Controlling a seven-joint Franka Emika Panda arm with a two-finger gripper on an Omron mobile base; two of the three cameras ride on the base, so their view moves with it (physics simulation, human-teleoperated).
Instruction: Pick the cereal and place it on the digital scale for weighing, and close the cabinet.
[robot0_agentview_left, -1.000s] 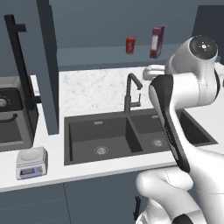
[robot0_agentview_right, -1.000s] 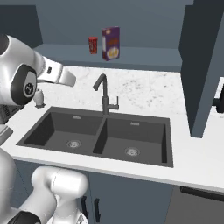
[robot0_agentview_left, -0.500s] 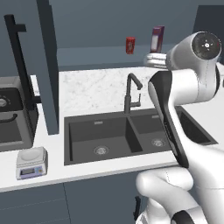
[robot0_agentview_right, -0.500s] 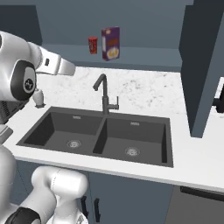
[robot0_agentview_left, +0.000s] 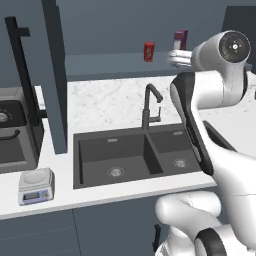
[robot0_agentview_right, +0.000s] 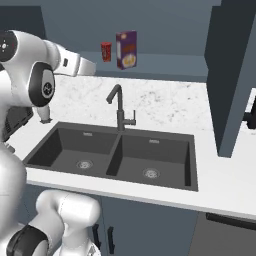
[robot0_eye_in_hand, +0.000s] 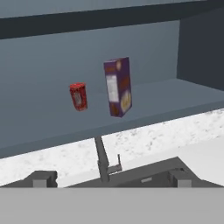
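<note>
Nothing of the task looks done yet. The cereal (robot0_agentview_right: 126, 49) stands on the cabinet shelf at upper centre of the right view, beside a red can (robot0_agentview_right: 106, 51), untouched. The fingers (robot0_eye_in_hand: 43, 179) are spread apart, holding nothing. The scale (robot0_agentview_left: 35, 186) sits bare at lower left on the bench (robot0_agentview_left: 105, 100); cabinet door (robot0_agentview_left: 54, 75) open.

The left base view looks forward and down from behind the arm's left side, taking in the sink (robot0_agentview_left: 135, 157), the faucet (robot0_agentview_left: 150, 106) and the digital scale (robot0_agentview_left: 36, 186) at the desk's near edge. The right base view covers the same sink (robot0_agentview_right: 115, 157) and faucet (robot0_agentview_right: 120, 107) from the opposite side. The hand view, tilted, faces the open cabinet's shelf (robot0_eye_in_hand: 144, 105) from closer, sharing the cereal (robot0_eye_in_hand: 118, 86) and red can (robot0_eye_in_hand: 78, 96) with both base views.
</note>
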